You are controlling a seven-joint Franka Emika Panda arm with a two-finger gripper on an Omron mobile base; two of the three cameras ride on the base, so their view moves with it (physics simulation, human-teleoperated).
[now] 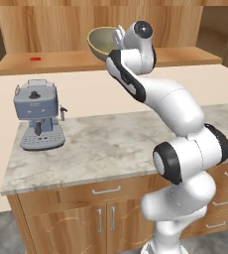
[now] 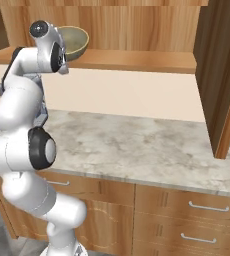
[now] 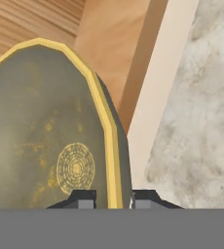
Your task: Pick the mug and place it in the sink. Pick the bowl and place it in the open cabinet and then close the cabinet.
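The olive-tan bowl (image 1: 101,42) with its yellow rim hangs tilted on its side at the front edge of the cabinet's light wood shelf (image 1: 61,62). My gripper (image 3: 113,200) is shut on the bowl (image 3: 46,136), one finger on each side of the rim. In the right base view the bowl (image 2: 75,41) sits just beyond my hand (image 2: 61,52), above the shelf (image 2: 137,60). An open cabinet door (image 2: 221,75) stands at the right. The mug and the sink are out of view.
A grey coffee machine (image 1: 36,117) stands on the marble counter (image 1: 111,141) at the left. A small red thing (image 1: 35,58) lies on the shelf's left end. Base cabinets with drawers (image 2: 202,207) run under the counter.
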